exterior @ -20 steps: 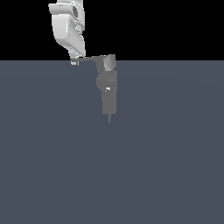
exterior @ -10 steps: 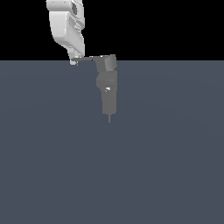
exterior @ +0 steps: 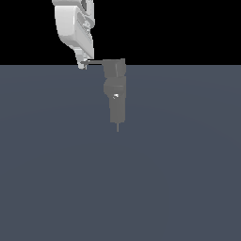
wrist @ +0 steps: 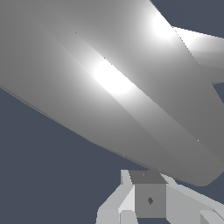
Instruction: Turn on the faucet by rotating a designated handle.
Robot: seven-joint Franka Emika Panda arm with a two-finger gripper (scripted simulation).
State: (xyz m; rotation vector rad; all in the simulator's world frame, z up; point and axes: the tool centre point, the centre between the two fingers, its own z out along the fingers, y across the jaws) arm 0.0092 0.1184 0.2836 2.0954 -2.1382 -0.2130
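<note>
The pincer [exterior: 83,65] meets the handle [exterior: 94,62] tip beside the faucet [exterior: 115,89]; its opening state is unclear.

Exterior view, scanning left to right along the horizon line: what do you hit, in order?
Tool → handle → faucet. The tool's tip sits at the handle's free end; the handle runs right into the faucet's top block.
</note>
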